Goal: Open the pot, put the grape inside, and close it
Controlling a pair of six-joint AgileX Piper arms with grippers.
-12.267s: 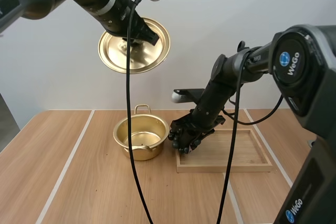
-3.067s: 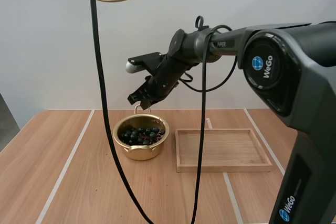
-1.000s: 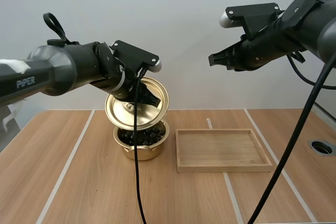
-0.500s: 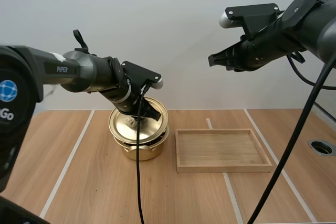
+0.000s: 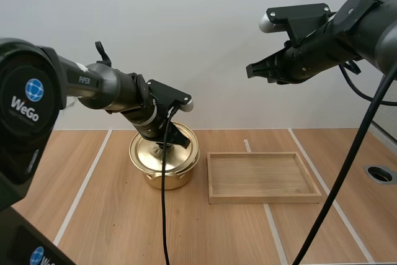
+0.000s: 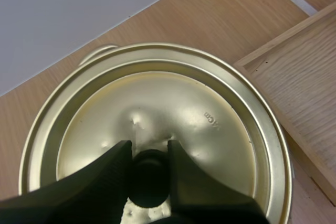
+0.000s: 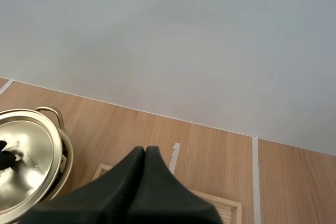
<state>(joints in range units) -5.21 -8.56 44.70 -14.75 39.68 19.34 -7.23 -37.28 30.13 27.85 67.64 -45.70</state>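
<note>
Lowers tilted lid (image 5: 146, 151) onto pot (image 5: 163, 180) at last, covering grapes; pinches knob (image 6: 149, 178) in left gripper (image 6: 149, 149); keeps right gripper (image 5: 250, 70) closed, empty, above tray (image 5: 267, 200). Leaves only seating lid flat, then release.

Bright, diffuse light w/ soft glare on lid (image 6: 205, 103) & faint shadow under pot (image 5: 166, 179).

1. The left arm (image 5: 105, 88) and right arm (image 5: 366, 23) are matte black to dark grey, built of rounded tubular links.
2. Behind the left end effector (image 5: 170, 142), one link bears white "PiPER" lettering and, closer in, what looks like a pale band (image 5: 151, 116).
3. The big round joint housing (image 5: 28, 100) carries a blue globe badge above white "WeGo".
4. The right end effector (image 5: 249, 71) has black, tapering fingers (image 7: 131, 182).
</note>
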